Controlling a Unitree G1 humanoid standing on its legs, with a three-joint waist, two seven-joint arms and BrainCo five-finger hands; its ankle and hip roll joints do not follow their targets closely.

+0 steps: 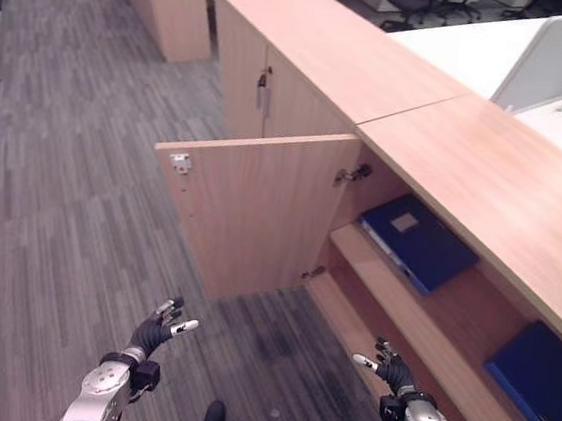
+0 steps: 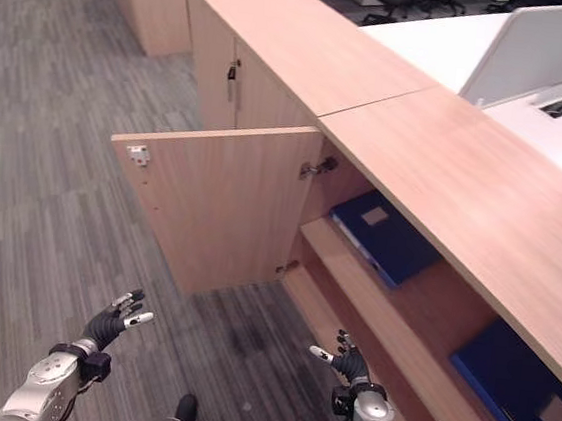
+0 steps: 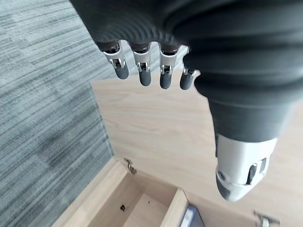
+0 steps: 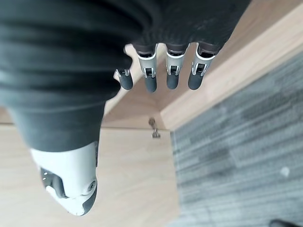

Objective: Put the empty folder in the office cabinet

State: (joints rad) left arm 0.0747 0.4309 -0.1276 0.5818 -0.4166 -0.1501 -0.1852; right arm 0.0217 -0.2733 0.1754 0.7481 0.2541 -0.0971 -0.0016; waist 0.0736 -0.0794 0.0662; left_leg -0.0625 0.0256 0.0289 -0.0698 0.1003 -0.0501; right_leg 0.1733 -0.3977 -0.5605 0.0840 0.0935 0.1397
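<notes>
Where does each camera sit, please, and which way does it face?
Left eye view: head, down at the open cabinet door and blue folder; both hands low.
Right eye view: same scene, shifted sideways.
Left wrist view: along the left hand to door and carpet.
Right wrist view: along the right hand to cabinet edge.
Shared: the door.

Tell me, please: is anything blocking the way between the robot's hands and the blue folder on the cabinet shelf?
Nothing visible. The cabinet door is swung open, the blue folder lies exposed on the shelf, and both hands, left hand and right hand, are open.
</notes>
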